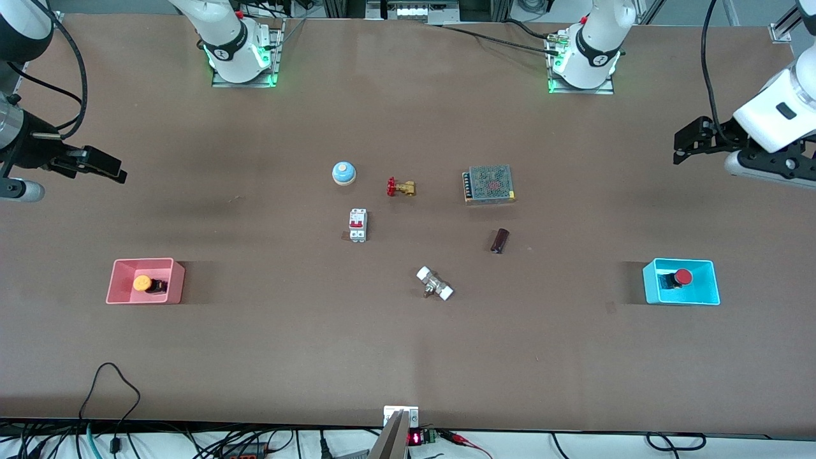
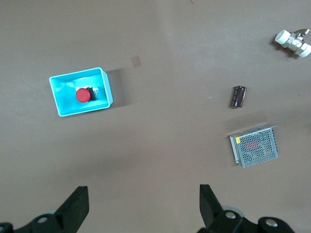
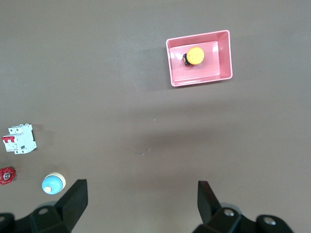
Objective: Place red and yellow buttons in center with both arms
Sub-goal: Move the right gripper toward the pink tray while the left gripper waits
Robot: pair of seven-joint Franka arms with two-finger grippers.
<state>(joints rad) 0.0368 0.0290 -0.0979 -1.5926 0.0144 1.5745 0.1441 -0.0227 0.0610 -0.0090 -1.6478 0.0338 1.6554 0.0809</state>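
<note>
The red button point(image 1: 682, 276) lies in the cyan bin point(image 1: 711, 284) at the left arm's end of the table. The left wrist view shows the button point(image 2: 82, 95) and bin point(image 2: 57, 103) too. The yellow button point(image 1: 141, 283) lies in the pink bin point(image 1: 115, 282) at the right arm's end, and both show in the right wrist view, the button point(image 3: 196, 55) inside the bin point(image 3: 224, 58). My left gripper point(image 1: 681, 150) is open and empty, high over bare table point(image 2: 144, 194). My right gripper point(image 1: 115, 171) is open and empty, high over bare table point(image 3: 142, 191).
Around the table's middle stand a blue dome bell point(image 1: 343, 172), a brass valve with a red handle point(image 1: 401, 187), a mesh power supply point(image 1: 489, 183), a white circuit breaker point(image 1: 357, 225), a dark cylinder point(image 1: 500, 240) and a white-capped metal fitting point(image 1: 435, 284).
</note>
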